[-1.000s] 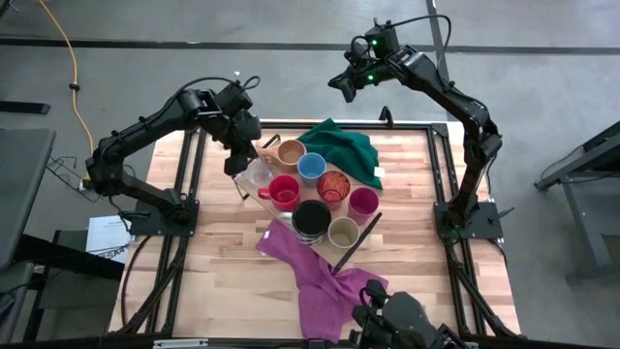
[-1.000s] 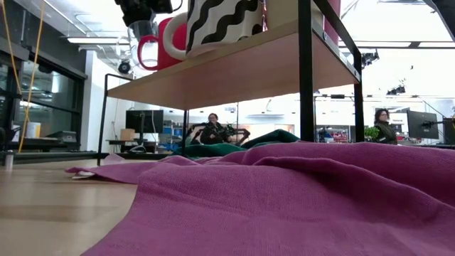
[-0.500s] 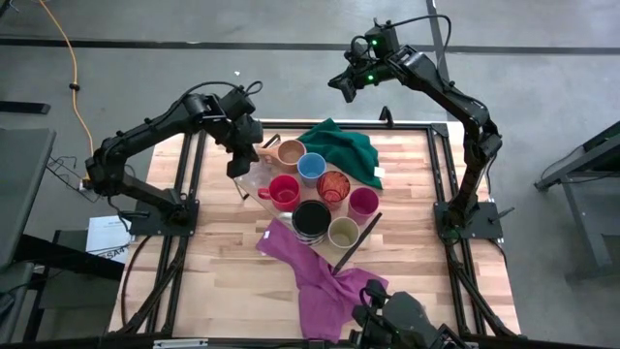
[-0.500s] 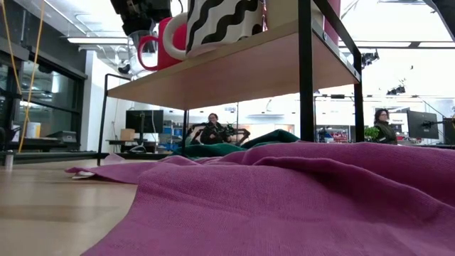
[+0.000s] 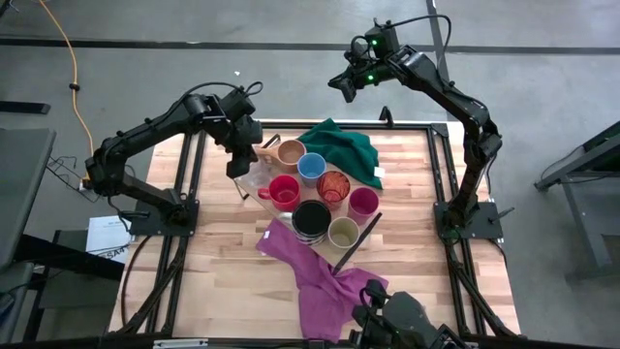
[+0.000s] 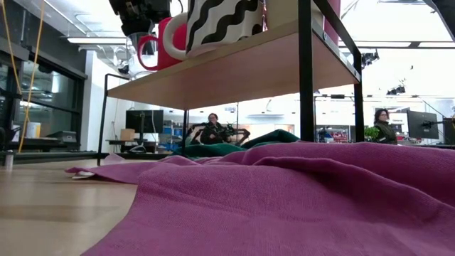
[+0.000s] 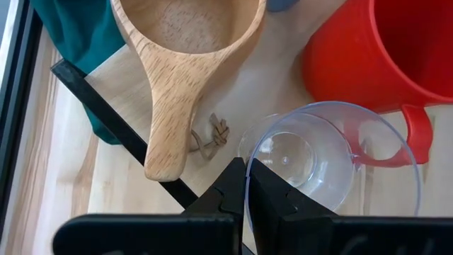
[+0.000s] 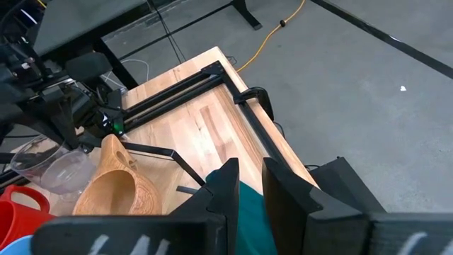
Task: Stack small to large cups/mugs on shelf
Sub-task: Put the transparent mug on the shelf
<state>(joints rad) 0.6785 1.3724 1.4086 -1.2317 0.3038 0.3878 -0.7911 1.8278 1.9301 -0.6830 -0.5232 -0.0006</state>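
Cups and mugs sit together on the shelf (image 5: 373, 225), a light wooden board with black frame ends that runs slantwise across the middle of the table (image 5: 223, 281). At the shelf's far-left end the left gripper (image 5: 242, 165) pinches the rim of the clear glass cup (image 5: 254, 177); in the left wrist view its two dark fingers (image 7: 272, 198) close on the glass wall, one inside and one outside, with the cup's base on the board. Just beside the glass stand the red mug (image 5: 283, 191), its handle toward the glass, and the wooden tan cup (image 5: 290, 152), whose long handle points toward the shelf's end. Further along come the blue cup (image 5: 311, 167), the orange patterned cup (image 5: 333, 185), the magenta cup (image 5: 363, 203), the black mug (image 5: 311, 219) and the olive-beige cup (image 5: 343, 232). A green cloth (image 5: 344, 147) lies behind the shelf and a purple cloth (image 5: 320, 276) spills from under its near side toward the front of the table. The right gripper (image 5: 342, 85) hangs high beyond the table's far edge, well apart from the cups, its fingers (image 8: 225, 185) parted by a narrow gap and holding nothing.
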